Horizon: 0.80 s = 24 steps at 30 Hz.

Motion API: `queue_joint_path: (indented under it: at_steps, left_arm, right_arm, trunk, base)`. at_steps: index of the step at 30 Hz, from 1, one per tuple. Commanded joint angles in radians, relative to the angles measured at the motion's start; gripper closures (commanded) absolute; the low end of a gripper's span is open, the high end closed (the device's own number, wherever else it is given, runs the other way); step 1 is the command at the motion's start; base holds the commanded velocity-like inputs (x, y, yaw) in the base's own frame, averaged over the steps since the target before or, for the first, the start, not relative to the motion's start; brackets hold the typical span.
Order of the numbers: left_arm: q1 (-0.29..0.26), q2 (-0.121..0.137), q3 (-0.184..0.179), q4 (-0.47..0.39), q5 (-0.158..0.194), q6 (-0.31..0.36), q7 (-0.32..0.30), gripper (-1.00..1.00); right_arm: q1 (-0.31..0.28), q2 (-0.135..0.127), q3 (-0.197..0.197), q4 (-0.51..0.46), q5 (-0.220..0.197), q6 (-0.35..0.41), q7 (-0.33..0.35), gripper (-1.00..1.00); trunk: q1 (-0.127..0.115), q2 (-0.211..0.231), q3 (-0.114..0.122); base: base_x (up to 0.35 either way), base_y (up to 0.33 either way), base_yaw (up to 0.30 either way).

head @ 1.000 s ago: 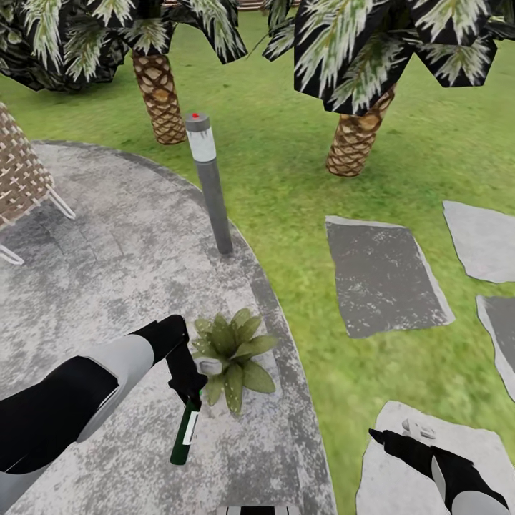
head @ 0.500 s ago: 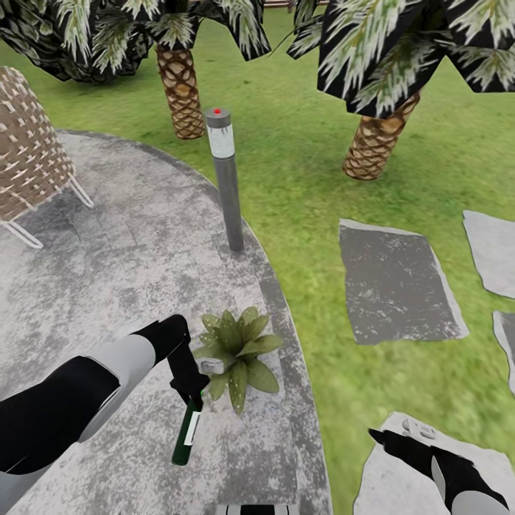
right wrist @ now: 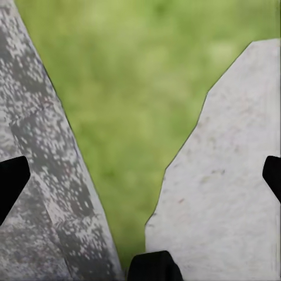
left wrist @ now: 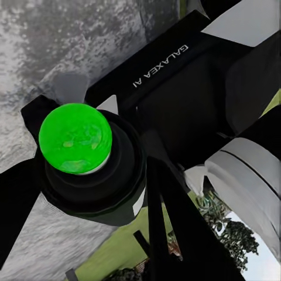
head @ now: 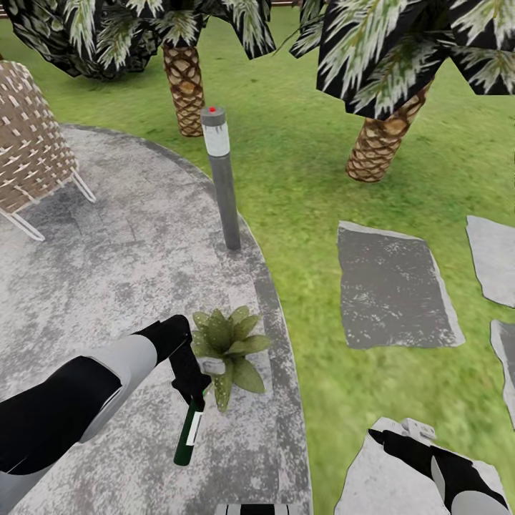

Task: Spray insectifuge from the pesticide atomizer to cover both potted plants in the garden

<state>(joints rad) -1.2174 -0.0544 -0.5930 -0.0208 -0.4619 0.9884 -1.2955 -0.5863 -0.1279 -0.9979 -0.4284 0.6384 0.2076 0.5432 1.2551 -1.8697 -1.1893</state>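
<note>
Left gripper [head: 190, 390] gripping dark green pesticide atomizer [head: 187, 433], white label

Mottled grey patio [head: 107, 286], wicker chair [head: 32, 154], lamp post [head: 222, 179] (red-dotted cap), lawn [head: 300, 172], stepping stones [head: 393, 286], palm trunks [head: 184, 86].

The left tool [head: 192, 390] is over the paved patio [head: 107, 286], with the pesticide atomizer [head: 187, 433] hanging below it. The potted plant [head: 227, 345] sits just beyond and to the right of that tool. The lamp post [head: 222, 179] stands farther ahead at the patio's edge. The right tool [head: 378, 436] hangs well apart, over a stepping stone [head: 379, 479] in the lawn [head: 315, 179].
</note>
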Motion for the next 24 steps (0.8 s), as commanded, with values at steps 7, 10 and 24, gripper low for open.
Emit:
queue_joint_path:
  at_steps: [7,10,24]
  left_arm:
    - [-0.001,-0.002,0.005,-0.001,-0.011,0.009,-0.008,1.0]
    - [-0.001,-0.002,0.005,-0.001,-0.011,0.009,-0.008,1.0]
    - [-0.001,-0.007,0.007,-0.001,-0.009,0.009,-0.008,1.0]
  right_arm:
    - [-0.001,0.001,-0.008,-0.001,0.006,0.004,0.008,-1.0]
    - [-0.001,0.001,-0.008,-0.001,0.006,0.004,0.008,-1.0]
    - [-0.001,0.001,-0.008,-0.001,0.006,0.004,0.007,-1.0]
  trunk:
    - [0.0,0.0,-0.003]
    - [0.0,0.0,-0.004]
    - [0.0,0.0,-0.01]
  base:
    - [0.0,-0.283,0.167]
    - [0.0,-0.05,0.23]
    - [0.039,-0.04,0.228]
